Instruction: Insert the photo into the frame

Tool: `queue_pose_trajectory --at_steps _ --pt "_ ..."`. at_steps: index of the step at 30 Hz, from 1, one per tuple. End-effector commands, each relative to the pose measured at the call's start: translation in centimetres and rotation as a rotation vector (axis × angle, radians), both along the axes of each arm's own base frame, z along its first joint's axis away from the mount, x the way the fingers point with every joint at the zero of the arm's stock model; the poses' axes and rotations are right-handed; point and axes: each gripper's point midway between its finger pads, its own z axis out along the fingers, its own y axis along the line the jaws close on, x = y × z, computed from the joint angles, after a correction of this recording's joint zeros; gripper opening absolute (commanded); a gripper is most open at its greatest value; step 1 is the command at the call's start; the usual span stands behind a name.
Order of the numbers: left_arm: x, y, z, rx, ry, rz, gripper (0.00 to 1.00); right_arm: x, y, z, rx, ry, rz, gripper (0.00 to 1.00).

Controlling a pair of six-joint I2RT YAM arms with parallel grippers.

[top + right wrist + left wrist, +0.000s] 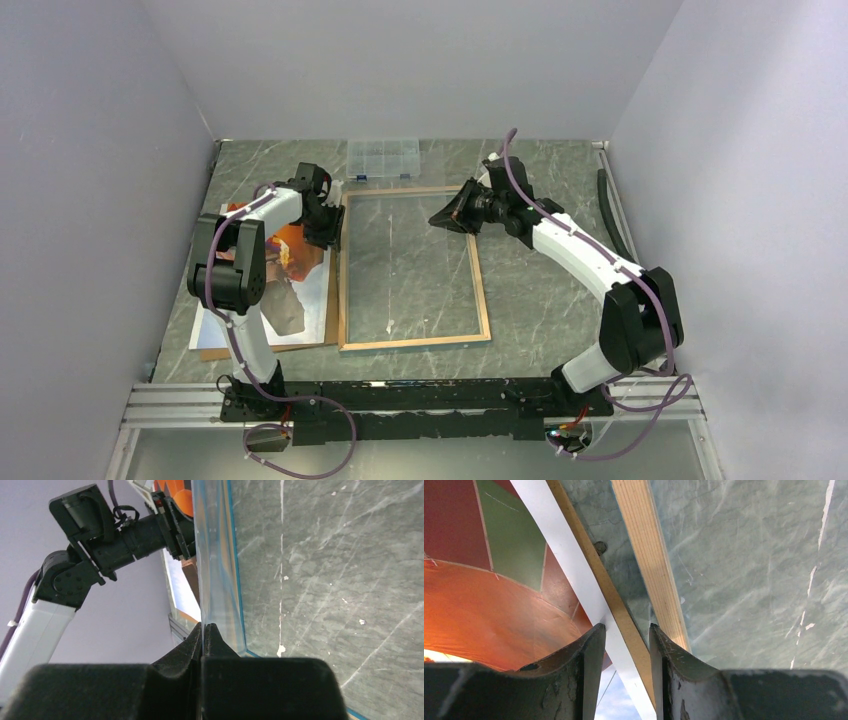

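Note:
The photo (285,262), an orange-red balloon print, lies face up on a thin brown backing board (262,350) at the left. The frame (410,343) lies wood side up in the middle. My left gripper (327,228) is open. In the left wrist view (624,630) its jaws straddle the photo's white right edge (574,560) and the board's edge (616,600), beside the frame's wooden rim (649,565). My right gripper (442,218) hangs over the frame's far right part. In the right wrist view (204,626) it is shut on the thin edge of the clear pane (212,580).
A small clear plastic compartment box (382,158) stands at the back, just beyond the frame. A black cable (606,205) runs along the right wall. The left arm (125,535) shows across the pane in the right wrist view. Side walls close in on both sides.

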Motion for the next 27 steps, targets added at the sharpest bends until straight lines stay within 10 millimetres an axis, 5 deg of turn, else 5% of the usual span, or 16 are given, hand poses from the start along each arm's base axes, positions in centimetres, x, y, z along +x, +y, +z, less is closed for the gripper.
queue_pose_trajectory --at_steps 1,27 --pt "-1.8 -1.0 -0.3 -0.040 0.054 -0.014 0.43 0.8 -0.3 0.5 -0.018 0.003 -0.043 0.00" --pt "-2.0 -0.8 -1.0 -0.032 0.065 -0.006 0.42 -0.9 -0.3 1.1 0.070 0.019 -0.050 0.00"
